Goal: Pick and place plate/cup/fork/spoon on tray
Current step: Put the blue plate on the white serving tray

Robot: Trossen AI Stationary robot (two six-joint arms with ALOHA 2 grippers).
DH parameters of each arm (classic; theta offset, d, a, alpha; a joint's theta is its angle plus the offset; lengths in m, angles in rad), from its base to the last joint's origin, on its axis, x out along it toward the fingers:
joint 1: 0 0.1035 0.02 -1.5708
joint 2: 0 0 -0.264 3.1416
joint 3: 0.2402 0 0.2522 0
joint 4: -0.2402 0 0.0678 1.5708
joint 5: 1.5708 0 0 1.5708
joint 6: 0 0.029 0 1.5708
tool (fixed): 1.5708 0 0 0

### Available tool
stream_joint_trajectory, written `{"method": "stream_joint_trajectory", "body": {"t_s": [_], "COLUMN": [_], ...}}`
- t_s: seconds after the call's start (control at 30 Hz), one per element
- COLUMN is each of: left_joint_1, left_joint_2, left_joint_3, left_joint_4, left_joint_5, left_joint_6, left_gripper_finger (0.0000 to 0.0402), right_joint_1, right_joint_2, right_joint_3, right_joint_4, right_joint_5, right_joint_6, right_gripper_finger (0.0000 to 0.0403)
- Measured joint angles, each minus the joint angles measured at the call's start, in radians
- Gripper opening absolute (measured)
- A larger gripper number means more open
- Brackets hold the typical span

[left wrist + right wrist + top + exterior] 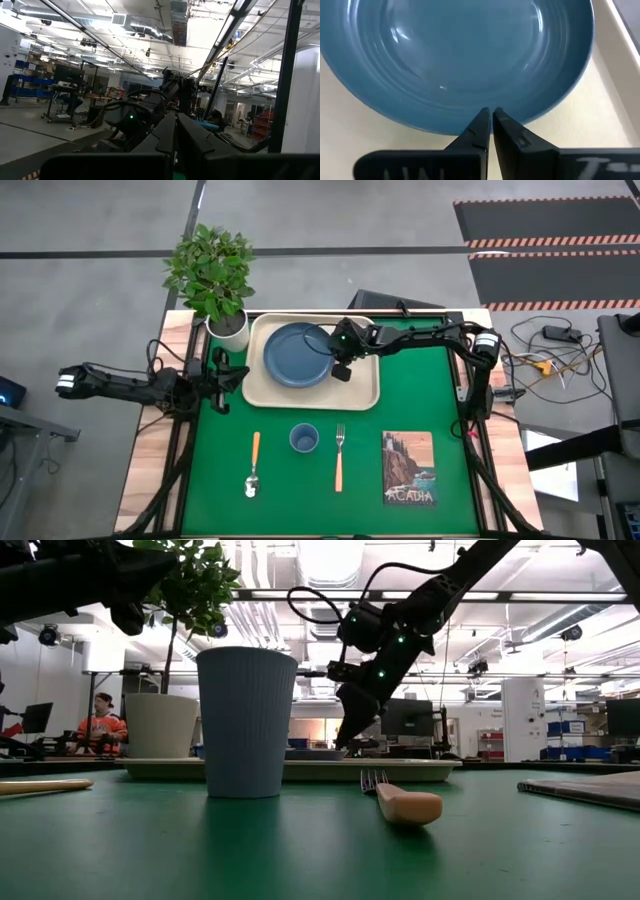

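The dark blue plate [297,355] lies flat on the left and middle part of the cream tray [365,385] at the table's far side. My right gripper [342,372] is shut and points down at the plate's right rim [470,127]. The light-blue cup [304,439] stands upright on the green mat, with the fork [339,455] lying to its right and the spoon [253,465] to its left. My left gripper [225,375] is shut and waits at the table's left edge, beside the tray. My right gripper's shut fingertips [481,120] stand over the plate's rim from above, slanting down. I cannot tell whether they touch it. The plate lies flat on the tray.
A white pot [230,330] with a green plant stands at the tray's far left corner. An "ACADIA" picture card [408,467] lies at the near right. The tray's right third is bare. A person sits in the room behind the table [100,725].
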Motion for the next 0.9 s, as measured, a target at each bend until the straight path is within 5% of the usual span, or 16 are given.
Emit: {"method": "stream_joint_trajectory", "body": {"t_s": [0.47, 0.9], "left_joint_1": [0.0, 0.0], "left_joint_2": [0.007, 0.005], "left_joint_3": [0.0, 0.0], "left_joint_4": [0.0, 0.001], "left_joint_5": [0.0, -0.008], "left_joint_6": [0.0, 0.009], "left_gripper_finger": [0.0, 0.0], "right_joint_1": [-0.002, 0.053], "right_joint_2": [-0.007, 0.053], "right_joint_3": [0.002, 0.001], "right_joint_4": [-0.156, 0.127], "right_joint_5": [0.008, -0.046], "right_joint_6": [0.01, 0.0], "right_gripper_finger": [0.0011, 0.0011]}}
